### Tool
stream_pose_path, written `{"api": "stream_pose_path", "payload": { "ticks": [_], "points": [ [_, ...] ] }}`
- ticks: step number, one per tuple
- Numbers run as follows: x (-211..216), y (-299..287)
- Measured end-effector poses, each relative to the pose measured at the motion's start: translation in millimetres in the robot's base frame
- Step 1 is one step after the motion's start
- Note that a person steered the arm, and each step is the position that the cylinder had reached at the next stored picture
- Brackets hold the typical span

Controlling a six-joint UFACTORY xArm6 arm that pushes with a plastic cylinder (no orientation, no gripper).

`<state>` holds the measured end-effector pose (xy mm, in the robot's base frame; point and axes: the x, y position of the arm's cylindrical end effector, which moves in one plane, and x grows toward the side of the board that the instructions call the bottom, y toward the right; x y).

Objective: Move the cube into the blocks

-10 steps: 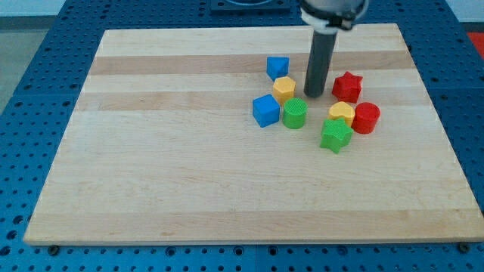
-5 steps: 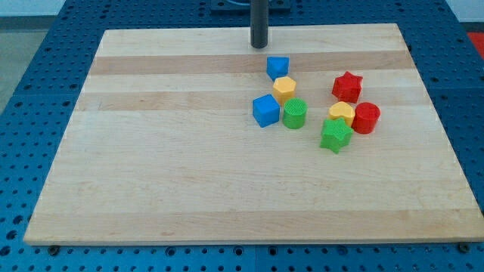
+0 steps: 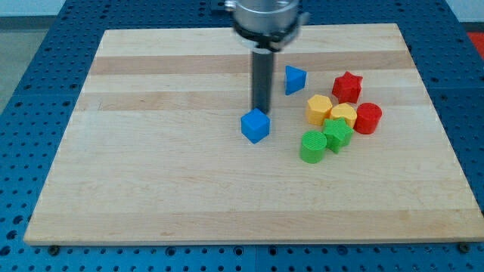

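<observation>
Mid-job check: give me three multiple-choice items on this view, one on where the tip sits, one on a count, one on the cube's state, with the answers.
1. Where is my tip relative to the blue cube?
A. At the cube's edge nearest the view's top
B. Far off at the view's bottom
C. Right of the red cylinder

2. How many blocks lie on the board?
A. Six
B. Eight
C. Ten

3. What is the blue cube's state?
A. Stacked on the green cylinder
B. Standing apart, left of the cluster
C. Off the board

Answers:
1 A, the rod ends just above the cube.
2 B: blue cube, blue wedge-like block, red star, red cylinder, yellow hexagon, another yellow block, green star, green cylinder.
3 B, bare wood separates it from the green cylinder.
</observation>
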<state>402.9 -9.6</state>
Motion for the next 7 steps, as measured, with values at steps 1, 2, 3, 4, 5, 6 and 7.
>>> {"api": "stream_pose_path", "payload": {
  "ticks": [1,2,3,4,5,6,7],
  "points": [
    [21,-55],
    [69,-98],
    [69,-98],
    [60,-69],
    [49,0],
    [49,82],
    [49,82]
  ]
}}
